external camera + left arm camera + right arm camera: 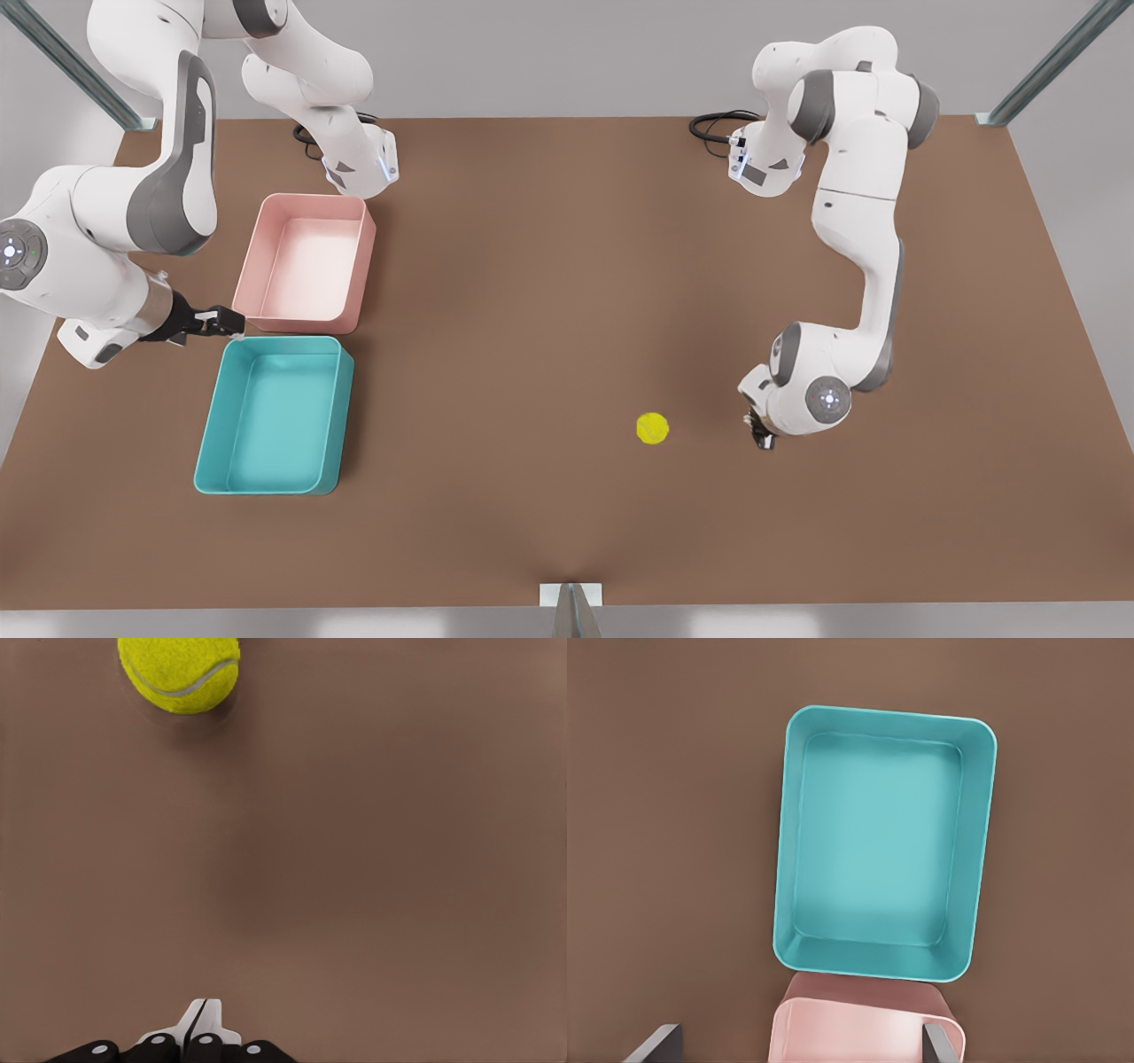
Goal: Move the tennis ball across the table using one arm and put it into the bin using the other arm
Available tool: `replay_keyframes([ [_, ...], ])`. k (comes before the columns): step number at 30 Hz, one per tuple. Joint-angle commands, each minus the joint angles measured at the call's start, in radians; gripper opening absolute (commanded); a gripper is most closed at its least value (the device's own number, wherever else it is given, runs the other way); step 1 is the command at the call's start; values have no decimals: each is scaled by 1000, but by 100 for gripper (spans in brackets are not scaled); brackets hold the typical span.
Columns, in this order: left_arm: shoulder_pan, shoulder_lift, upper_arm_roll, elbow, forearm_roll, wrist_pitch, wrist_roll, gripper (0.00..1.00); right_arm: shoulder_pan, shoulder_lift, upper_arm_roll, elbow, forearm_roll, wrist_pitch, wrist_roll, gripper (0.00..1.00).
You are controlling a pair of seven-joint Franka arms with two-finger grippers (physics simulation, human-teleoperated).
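Nearest the front-view camera, by the near edge of the large flat brown rectangular table [549, 283], stands a small grey bracket [571, 595]. Further in, toward the right side, the small bright yellow-green tennis ball [652, 428] rests on the bare tabletop, well apart from both trays.

Left gripper [758, 436]: just beside the ball, on the side toward the table's right edge, low over the surface and not touching the ball. In the left wrist view its two pale fingertips [197, 1020] sit pressed together with nothing between them; the ball [180, 673], pale seam visible, lies ahead of them on the table [354, 859].

Right gripper [219, 322]: near the table's left edge, over the gap between the two trays. Its fingers [654, 1047] appear spread wide apart in the right wrist view, holding nothing.

Teal shallow rectangular plastic bin [213, 424] with rounded corners: near the left edge, toward the near side, nothing inside it; also seen from above in the right wrist view [974, 850].

Pink shallow rectangular plastic tray [361, 266]: just beyond the teal bin toward the far edge, a narrow gap between them, likewise holding nothing [859, 1028].
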Motion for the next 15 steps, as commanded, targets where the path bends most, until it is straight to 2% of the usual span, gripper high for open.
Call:
replay_keyframes([
  [1,3,-21,2,2,-103,-119,-850,21,0,-1,0,0,1,2,-1,100],
  [2,-5,-88,22,5,-97,-204,-951,21,0,-1,0,0,1,2,-1,100],
  [3,-49,-235,53,8,18,-367,-1164,27,2,-1,0,0,1,2,-1,100],
  [4,-55,-383,62,33,138,-639,-1171,100,3,0,0,0,1,9,-1,100],
  [5,-57,-461,102,53,138,-656,-1377,100,5,23,3,8,1,11,-1,100],
  [6,-57,-489,172,82,-5,-745,-1516,100,6,45,4,14,1,32,-1,100],
  [10,-31,-458,166,111,3,-834,-1528,100,97,163,7,60,3,106,117,100],
  [15,-40,-458,162,132,1,-834,-1531,100,156,301,7,140,9,175,199,100],
])
